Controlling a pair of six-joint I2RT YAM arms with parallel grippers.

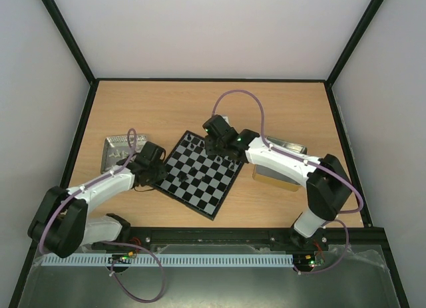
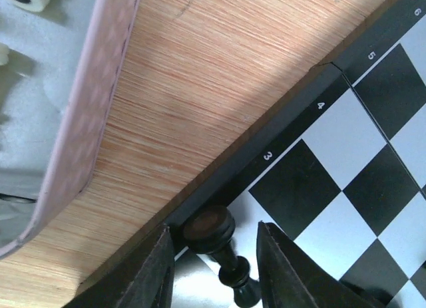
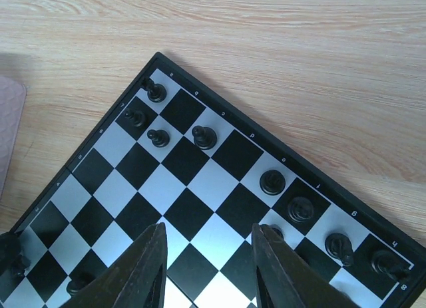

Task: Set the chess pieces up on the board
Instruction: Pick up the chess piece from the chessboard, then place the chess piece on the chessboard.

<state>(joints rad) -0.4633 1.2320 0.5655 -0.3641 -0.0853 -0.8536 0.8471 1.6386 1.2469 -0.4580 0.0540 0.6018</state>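
Matte black left jaws around knob-topped chessman

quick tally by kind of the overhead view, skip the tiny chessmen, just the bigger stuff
board: 1
metal trays: 2
robot arms: 2
total: 5
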